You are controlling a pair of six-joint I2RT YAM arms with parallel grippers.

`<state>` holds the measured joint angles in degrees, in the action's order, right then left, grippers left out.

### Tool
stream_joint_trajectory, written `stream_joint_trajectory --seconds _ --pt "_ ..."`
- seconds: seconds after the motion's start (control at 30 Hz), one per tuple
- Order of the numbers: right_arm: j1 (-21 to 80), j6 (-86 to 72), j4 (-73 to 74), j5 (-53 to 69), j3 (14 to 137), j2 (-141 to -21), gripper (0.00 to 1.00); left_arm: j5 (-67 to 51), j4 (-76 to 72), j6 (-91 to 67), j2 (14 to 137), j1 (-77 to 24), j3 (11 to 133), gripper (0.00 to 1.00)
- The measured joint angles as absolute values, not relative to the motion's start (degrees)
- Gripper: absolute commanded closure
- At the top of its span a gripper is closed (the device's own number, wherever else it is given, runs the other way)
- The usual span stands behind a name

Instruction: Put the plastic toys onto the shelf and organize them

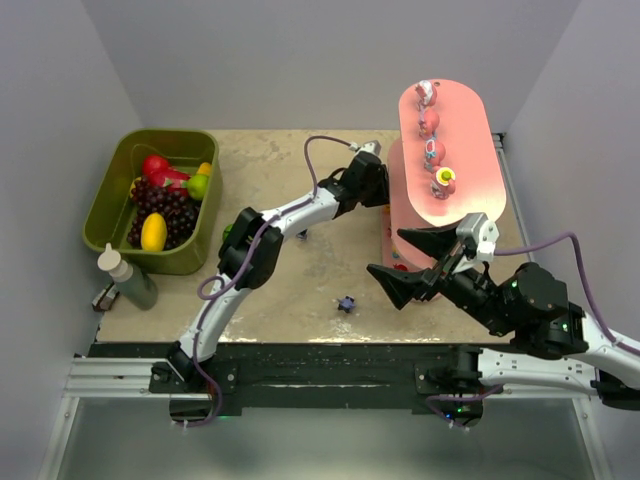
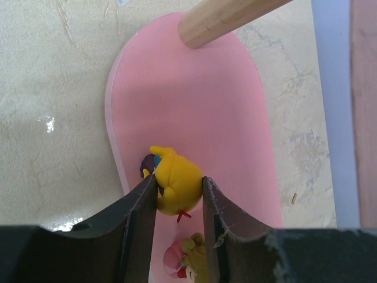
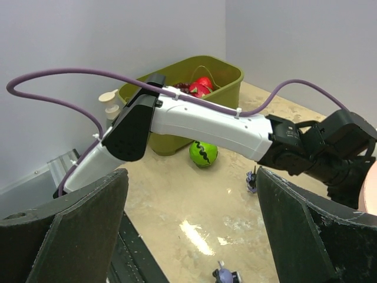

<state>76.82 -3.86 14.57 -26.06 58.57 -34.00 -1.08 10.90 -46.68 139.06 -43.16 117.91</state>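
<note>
The pink shelf stands at the right, with several small toys in a row on its top board. My left gripper reaches in beside the shelf under the top board. In the left wrist view it is shut on a yellow toy over a lower pink board. A pink and yellow toy lies on that board just behind it. My right gripper is open and empty above the table, in front of the shelf. A dark purple toy lies on the table, with another near the left arm.
An olive-green bin of fake fruit stands at the left, with a bottle in front of it. A green ball lies on the table under the left arm. A tan post rises from the lower board's far end.
</note>
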Motion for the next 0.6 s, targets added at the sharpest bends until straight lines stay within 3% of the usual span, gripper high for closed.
stream_joint_trajectory --seconds 0.6 --pt "76.8 -3.7 14.5 -26.3 58.4 -33.5 0.07 1.3 12.1 -46.8 140.3 -43.5 119.9 0.50"
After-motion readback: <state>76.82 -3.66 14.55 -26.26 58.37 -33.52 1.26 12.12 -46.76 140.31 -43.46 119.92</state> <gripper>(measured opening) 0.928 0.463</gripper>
